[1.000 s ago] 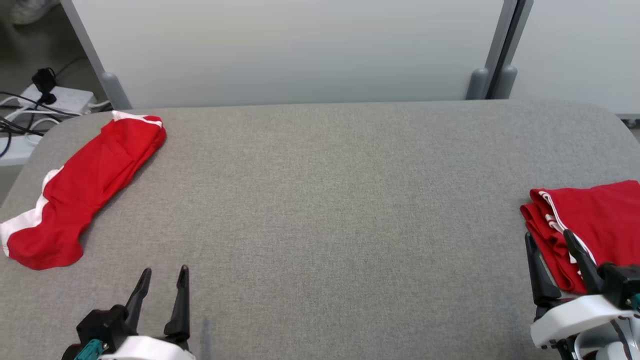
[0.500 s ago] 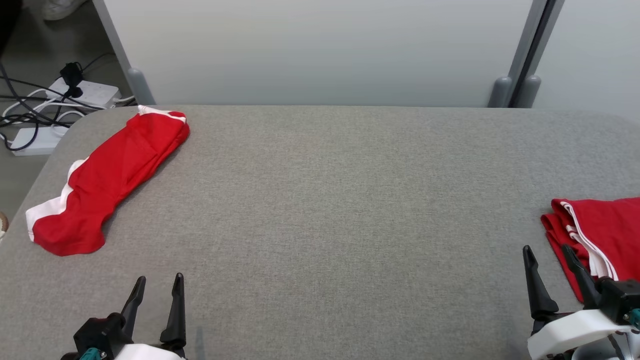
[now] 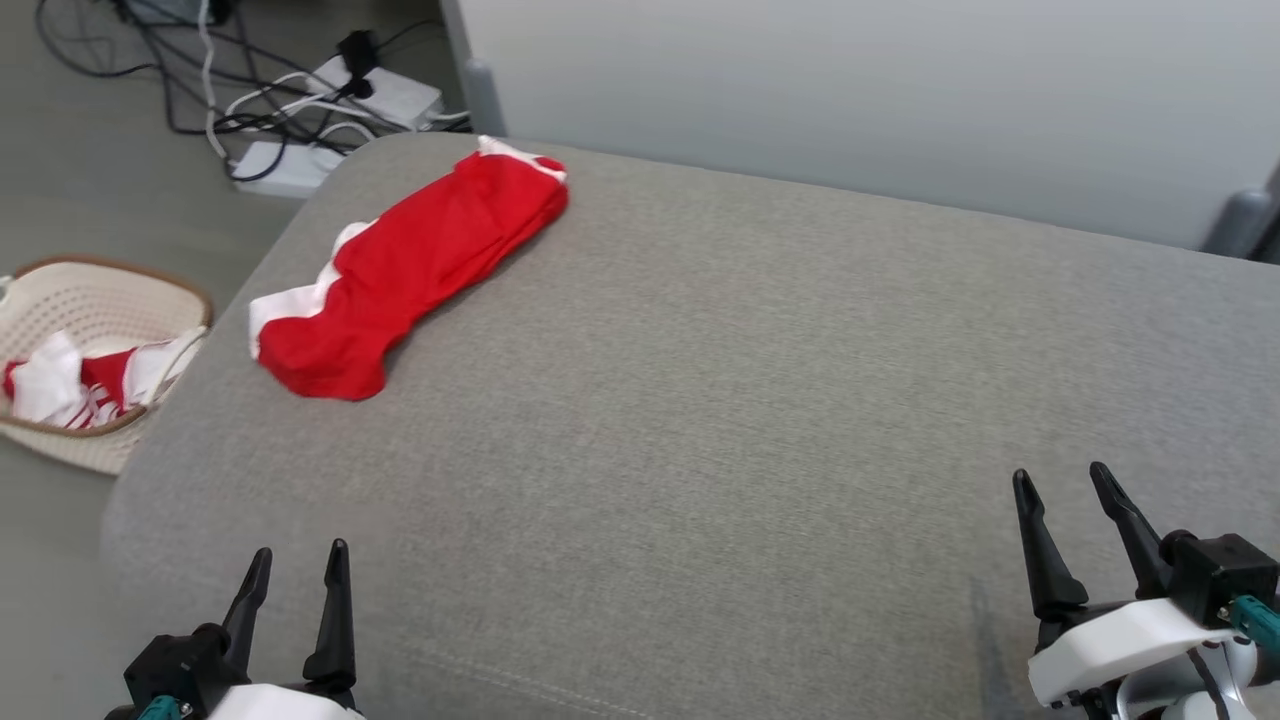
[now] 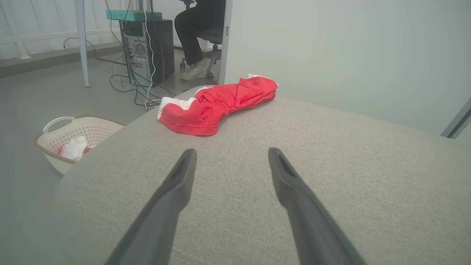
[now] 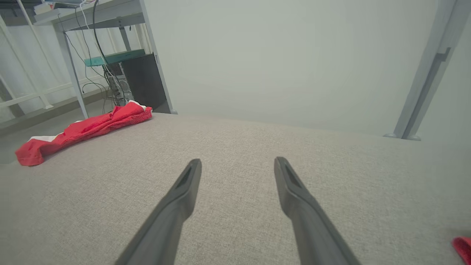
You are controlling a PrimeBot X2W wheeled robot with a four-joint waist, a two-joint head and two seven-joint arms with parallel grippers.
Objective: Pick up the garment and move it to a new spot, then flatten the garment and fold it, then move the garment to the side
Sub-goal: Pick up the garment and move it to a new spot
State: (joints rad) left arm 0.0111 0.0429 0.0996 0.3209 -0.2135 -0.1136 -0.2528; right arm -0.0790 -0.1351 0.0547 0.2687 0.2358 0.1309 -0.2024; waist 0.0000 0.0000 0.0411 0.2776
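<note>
Left gripper [image 3: 300,550]: jaws wide, empty, above the near table [image 3: 750,380] edge; right gripper [image 3: 1059,472] likewise. Garment [image 3: 400,265]: red, crumpled, well ahead of the left gripper, by the far corner. Step, as judged: pickup not yet begun; next needs a long forward reach, then a pinch.

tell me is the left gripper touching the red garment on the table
Apart. The left wrist view shows the left gripper open, with a stretch of bare grey table between its fingertips and the red garment.
</note>
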